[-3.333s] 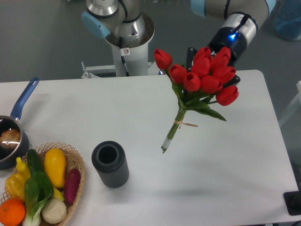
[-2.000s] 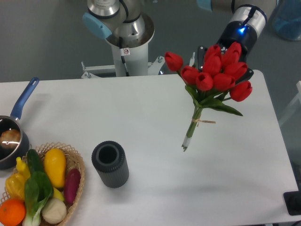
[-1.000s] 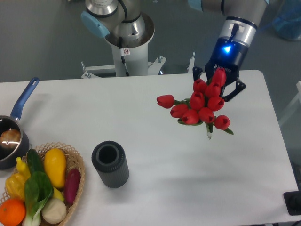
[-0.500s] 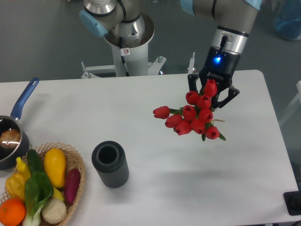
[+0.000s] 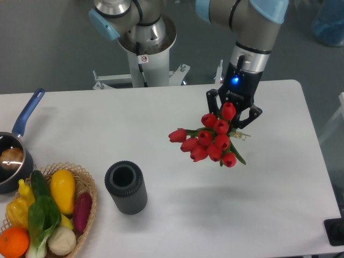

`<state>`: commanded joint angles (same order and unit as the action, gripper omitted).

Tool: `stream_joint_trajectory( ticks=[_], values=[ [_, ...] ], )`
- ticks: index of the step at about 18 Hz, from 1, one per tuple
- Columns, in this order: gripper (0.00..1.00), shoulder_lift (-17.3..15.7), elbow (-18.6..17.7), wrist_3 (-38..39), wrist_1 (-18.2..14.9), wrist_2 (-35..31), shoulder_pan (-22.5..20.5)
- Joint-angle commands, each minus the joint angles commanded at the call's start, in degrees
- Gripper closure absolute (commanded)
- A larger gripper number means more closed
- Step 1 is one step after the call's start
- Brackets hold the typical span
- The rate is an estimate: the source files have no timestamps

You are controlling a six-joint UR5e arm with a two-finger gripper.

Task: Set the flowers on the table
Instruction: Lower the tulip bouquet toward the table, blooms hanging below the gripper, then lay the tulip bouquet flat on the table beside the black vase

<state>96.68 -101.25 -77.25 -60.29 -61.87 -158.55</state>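
The flowers (image 5: pixel 208 142), a bunch of red tulips with green leaves, hang in the air over the right half of the white table (image 5: pixel 177 215), their heads pointing toward the camera and to the left. My gripper (image 5: pixel 233 114) points down at a slant and is shut on the stems, which the blooms mostly hide. A tan string end pokes out at the gripper's right side. A faint shadow lies on the tabletop below the bunch.
A dark ribbed cylinder vase (image 5: pixel 126 187) stands left of centre. A wicker basket (image 5: pixel 87 208) of produce sits at the front left corner, and a blue-handled pot (image 5: pixel 15 153) behind it. The robot base (image 5: pixel 141 40) stands beyond the table's far edge.
The arm swung the bunch from hanging stems-down at the right to tilted with heads toward the camera. Gripper and flowers then moved down and slightly forward over the table.
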Motion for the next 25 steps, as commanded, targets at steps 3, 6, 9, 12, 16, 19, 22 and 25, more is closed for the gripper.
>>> stream_joint_trajectory(
  ticks=[3, 6, 9, 12, 16, 19, 22, 25],
  values=[
    [0.66, 0.2, -0.1, 0.0, -0.7, -3.2, 0.0],
    [0.66, 0.3, -0.4, -0.1, -1.4, -8.3, 0.8],
    [0.66, 1.2, -0.4, -0.1, -1.7, -13.0, 2.1],
    [0.66, 2.3, -0.4, -0.1, -1.7, -17.2, 3.9],
    [0.66, 3.3, -1.1, -0.2, -1.7, -20.1, 4.9],
    [0.66, 4.5, -1.1, -2.0, -1.7, -23.0, 6.0],
    [0.66, 5.6, -1.3, -7.4, -1.7, -26.9, 6.2],
    [0.66, 6.1, -1.7, -7.8, -1.7, -27.8, 6.5]
  ],
)
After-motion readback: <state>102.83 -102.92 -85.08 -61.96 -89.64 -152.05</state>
